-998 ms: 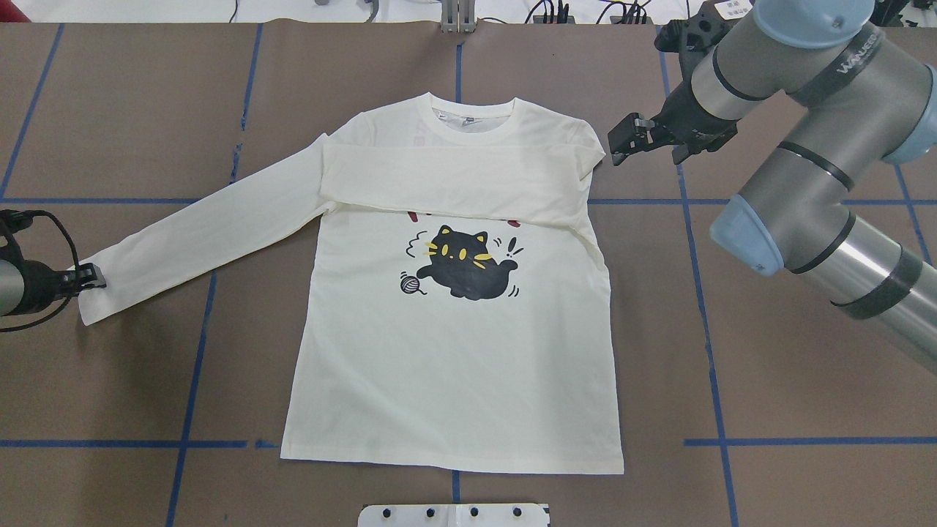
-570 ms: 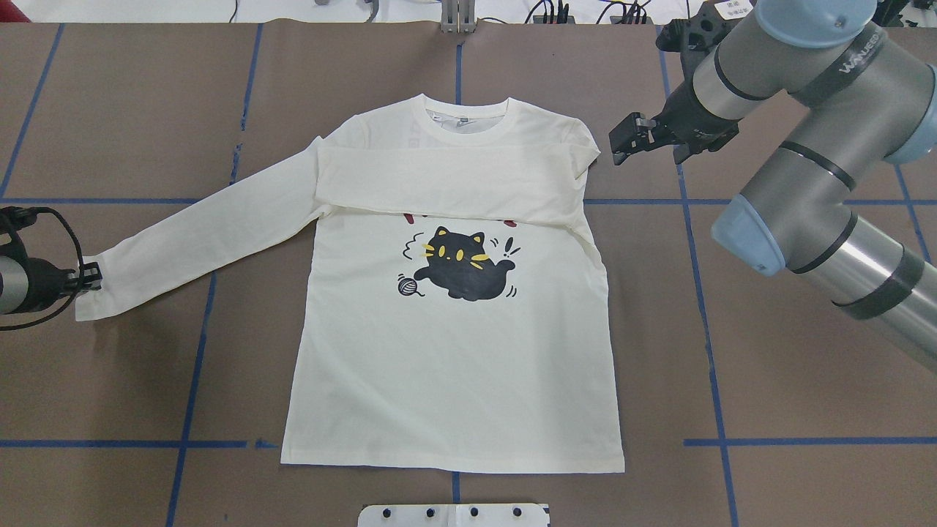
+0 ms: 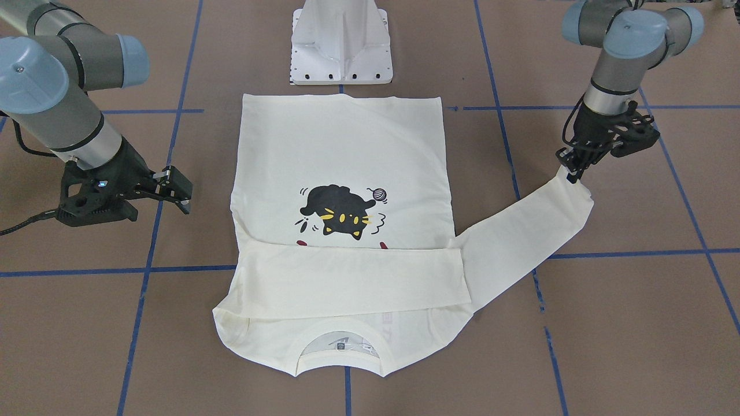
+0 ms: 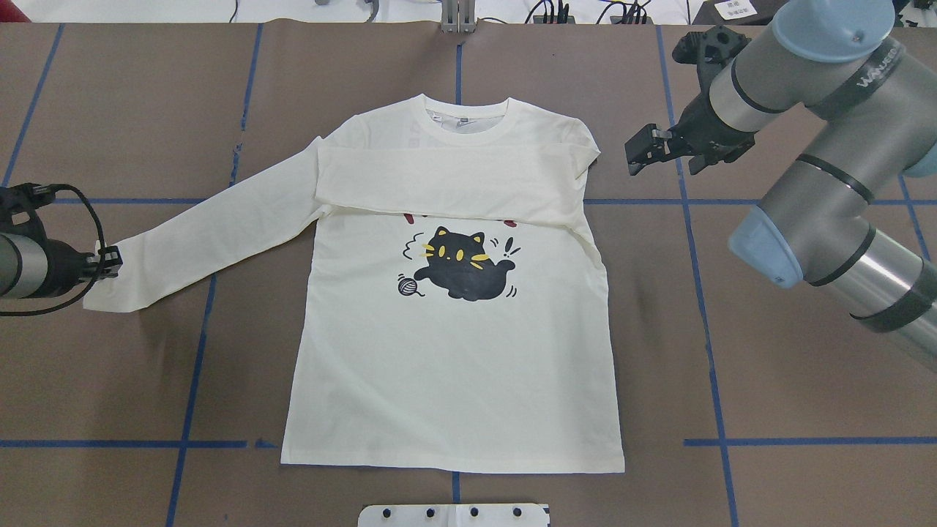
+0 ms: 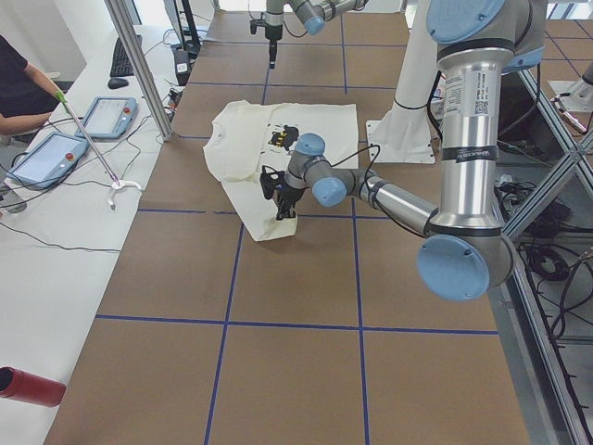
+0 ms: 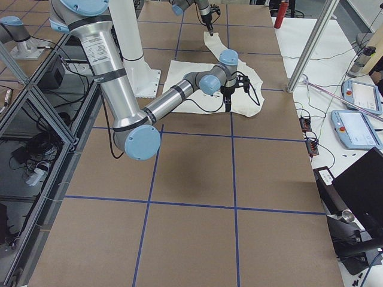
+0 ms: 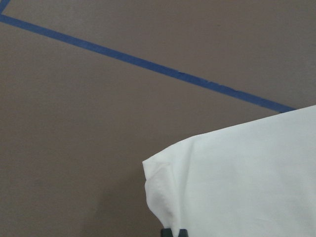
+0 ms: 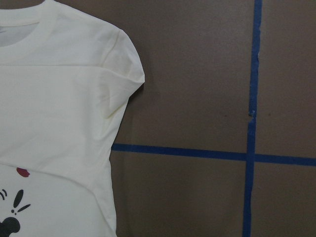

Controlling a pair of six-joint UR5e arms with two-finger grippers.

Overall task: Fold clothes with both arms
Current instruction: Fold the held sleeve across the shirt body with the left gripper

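The cream-white T-shirt (image 4: pixel 454 351) lies flat, cat print (image 4: pixel 461 267) up. One sleeve (image 4: pixel 454 176) is folded across the chest and hides most of the red lettering. The other sleeve (image 4: pixel 219 227) stretches out toward the table's left. My left gripper (image 4: pixel 110 262) is shut on that sleeve's cuff; in the front-facing view it (image 3: pixel 572 173) holds the cuff slightly raised. The left wrist view shows the cuff (image 7: pixel 237 177) over bare table. My right gripper (image 4: pixel 644 150) is open and empty, above the table just right of the shirt's shoulder (image 8: pixel 59 98).
The white pedestal base (image 3: pixel 341 46) stands at the hem side of the shirt. Blue tape lines (image 4: pixel 695 256) cross the brown table. An operators' bench with tablets (image 5: pixel 102 116) runs along the far side.
My left gripper has moved inward toward the shirt and farther from the robot's base with the cuff, bunching the sleeve end. My right gripper has drifted a little to the right, away from the shoulder.
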